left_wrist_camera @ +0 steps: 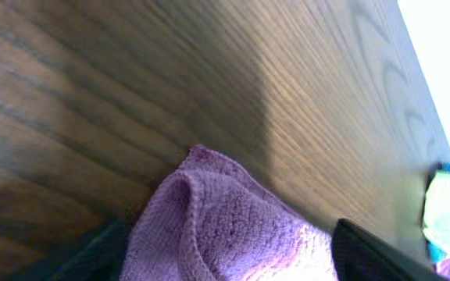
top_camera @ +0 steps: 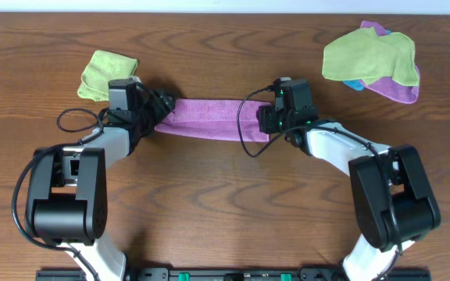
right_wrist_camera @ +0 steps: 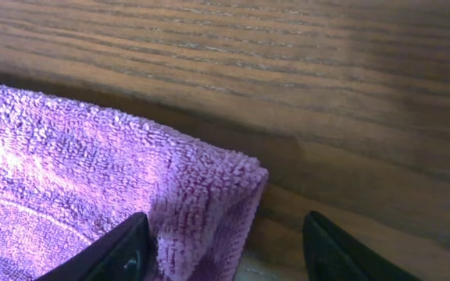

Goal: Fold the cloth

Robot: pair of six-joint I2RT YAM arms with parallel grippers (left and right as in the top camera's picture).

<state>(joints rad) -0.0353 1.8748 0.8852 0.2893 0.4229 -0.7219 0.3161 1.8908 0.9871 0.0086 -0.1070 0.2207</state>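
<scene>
Cloth: a mauve band, folded long and narrow. It lies flat on the table and spans the gap between the two claws.
Left claw: unclenched. The left fingers stand wide apart, and the cloth's bunched, rounded end rises between them.
Right claw: unclenched. The right fingers are spread. The cloth's corner lies against the one nearer the left claw, and bare wood shows before the other.
Cloth ends: one sits inside the left claw's spread and the other inside the right claw's. The middle stretches straight from claw to claw.
Lime-green cloth: folded, just beyond the left claw on its outer side, apart from the mauve band.
Heap of cloths: a green one lies on a violet one. The heap is well away from the right claw, outward and farther up the table.
</scene>
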